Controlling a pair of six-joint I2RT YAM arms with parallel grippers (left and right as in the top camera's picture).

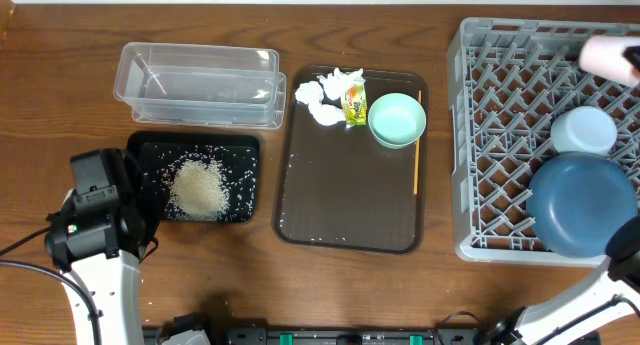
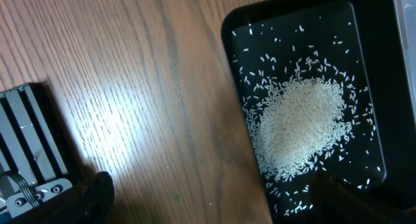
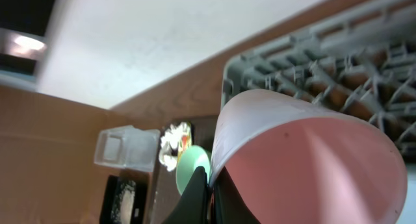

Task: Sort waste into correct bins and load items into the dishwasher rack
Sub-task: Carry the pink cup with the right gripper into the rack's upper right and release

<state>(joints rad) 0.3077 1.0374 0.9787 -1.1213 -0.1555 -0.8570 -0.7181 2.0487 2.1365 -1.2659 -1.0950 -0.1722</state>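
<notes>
Overhead cam, biggest stuff first: the wooden worktop [image 1: 60, 95], then the grey dishwasher rack [image 1: 462, 185] filling the right side of the frame. The brown serving tray [image 1: 340, 195] sits in the middle. The large dark-blue bowl [image 1: 582, 205] is in the rack's lower right, with the small light-blue bowl [image 1: 583, 130] just above it in the frame.

The clear tub [image 1: 200, 113] is upper left with nothing in it. The black tray [image 1: 245, 145] is right below it and holds the rice heap [image 1: 197, 188], with loose grains scattered around.

On the brown tray's top edge: the mint-green bowl [image 1: 397, 119], crumpled tissues [image 1: 325, 95] and the yellow-green wrapper [image 1: 354, 103] between them. The thin yellow-orange stick [image 1: 416, 145] lies along its right side.

The right pincer [image 3: 209, 191] is clamped on the rim of the pink cup [image 1: 605, 57], over the rack's upper right corner. Can't tell if the cup touches the rack.

The left pincer [image 2: 211, 180] is spread wide and holding nothing, by the black tray's left edge.
</notes>
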